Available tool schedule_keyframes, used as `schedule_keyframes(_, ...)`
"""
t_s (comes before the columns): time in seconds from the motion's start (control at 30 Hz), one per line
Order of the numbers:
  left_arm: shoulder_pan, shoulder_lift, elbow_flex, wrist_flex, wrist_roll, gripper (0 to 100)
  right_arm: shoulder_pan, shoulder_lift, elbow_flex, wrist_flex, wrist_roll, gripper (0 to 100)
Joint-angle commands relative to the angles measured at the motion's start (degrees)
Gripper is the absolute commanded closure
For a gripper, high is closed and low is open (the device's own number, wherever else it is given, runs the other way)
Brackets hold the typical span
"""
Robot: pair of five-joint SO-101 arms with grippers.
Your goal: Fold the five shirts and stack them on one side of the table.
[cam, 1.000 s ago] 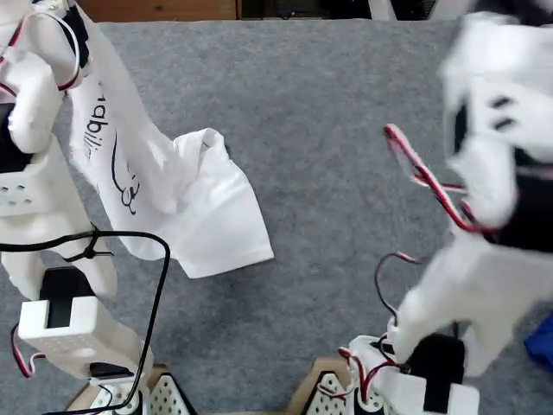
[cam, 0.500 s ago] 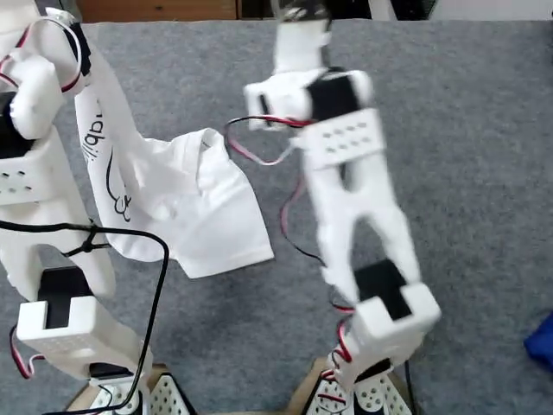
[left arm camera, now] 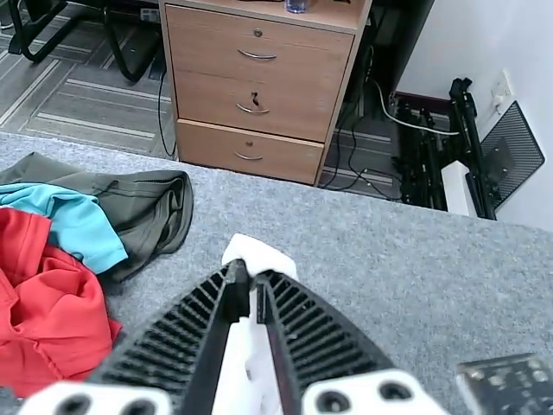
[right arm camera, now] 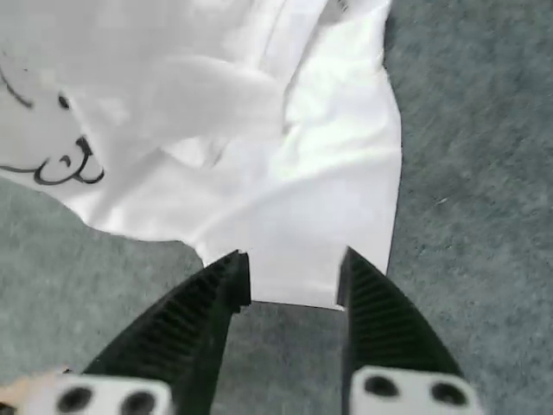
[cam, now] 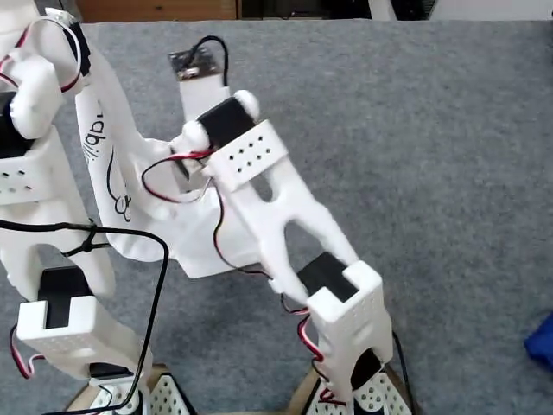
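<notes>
Left wrist view: shirt (left arm camera: pixel 257 255) between jaws

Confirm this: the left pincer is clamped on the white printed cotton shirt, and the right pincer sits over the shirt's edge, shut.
Wrong on one count: the right pincer is open, not shut. The right wrist view shows its jaws apart over the edge of the white printed cotton shirt. The left pincer is indeed clamped on that shirt.
</notes>
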Motion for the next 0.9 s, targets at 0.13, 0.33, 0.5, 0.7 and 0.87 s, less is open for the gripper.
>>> schedule_keyframes(0.13, -0.6, -0.6, 0.1, 0.4, 0.1, 98, -4.8, 5.9, -0.2, 0.4, -0.8, 83.6)
schedule_keyframes(0.33, -0.6, -0.6, 0.1, 0.4, 0.2, 98, -4.5, 13.4, -5.6, -2.5, -0.2, 83.6)
schedule_keyframes(0.5, -0.6, -0.6, 0.1, 0.4, 0.1, 98, -4.1, 19.8, -13.1, -3.9, 2.6, 83.6)
schedule_keyframes(0.7, -0.4, -0.6, 0.1, 0.4, 0.0, 98, -1.3, 29.3, -26.0, -4.1, 4.7, 83.6)
schedule_keyframes(0.87, -0.4, -0.6, 0.1, 0.4, 0.1, 98, 1.2, 37.1, -36.0, -3.4, 4.7, 83.9)
